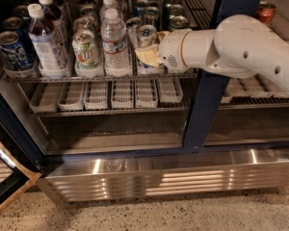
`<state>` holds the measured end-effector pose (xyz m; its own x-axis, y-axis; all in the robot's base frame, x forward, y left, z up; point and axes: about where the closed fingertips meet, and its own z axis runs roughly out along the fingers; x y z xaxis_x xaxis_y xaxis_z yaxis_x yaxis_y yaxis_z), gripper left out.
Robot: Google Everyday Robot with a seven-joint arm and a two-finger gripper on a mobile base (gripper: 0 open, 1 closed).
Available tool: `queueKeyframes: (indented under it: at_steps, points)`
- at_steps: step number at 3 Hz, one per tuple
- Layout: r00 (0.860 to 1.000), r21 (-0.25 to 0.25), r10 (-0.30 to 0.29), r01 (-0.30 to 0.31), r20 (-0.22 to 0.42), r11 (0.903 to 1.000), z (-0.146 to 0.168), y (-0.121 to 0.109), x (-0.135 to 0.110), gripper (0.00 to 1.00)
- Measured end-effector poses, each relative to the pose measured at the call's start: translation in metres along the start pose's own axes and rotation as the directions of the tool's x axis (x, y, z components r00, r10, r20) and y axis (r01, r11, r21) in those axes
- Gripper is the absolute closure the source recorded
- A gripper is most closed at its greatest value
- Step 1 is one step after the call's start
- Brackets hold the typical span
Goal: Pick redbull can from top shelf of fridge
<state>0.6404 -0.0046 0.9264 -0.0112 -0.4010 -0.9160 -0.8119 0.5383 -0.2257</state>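
The redbull can (146, 34), slim and silver-blue with a pull-tab top, stands at the front of a lane on the top shelf (86, 78) of the fridge (208, 100). My gripper (151, 49), at the end of the white arm (241, 44) that reaches in from the right, is right at the can, with its yellowish end in front of the can's lower part. The can's lower half is hidden behind it.
A water bottle (114, 42), a green-patterned can (85, 47), a purple drink bottle (43, 40) and wide dark-blue cans (9, 49) stand to the can's left. More cans (176, 13) stand behind. White ribbed trays (120, 93) sit below. The open door's edge (5, 177) is at lower left.
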Motion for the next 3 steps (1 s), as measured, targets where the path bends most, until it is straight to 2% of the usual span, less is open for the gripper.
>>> queueKeyframes:
  at_steps: [3]
  points:
    - [1.0, 0.002, -0.001, 0.001, 0.018, 1.0, -0.0034, -0.0006, -0.004, 1.0]
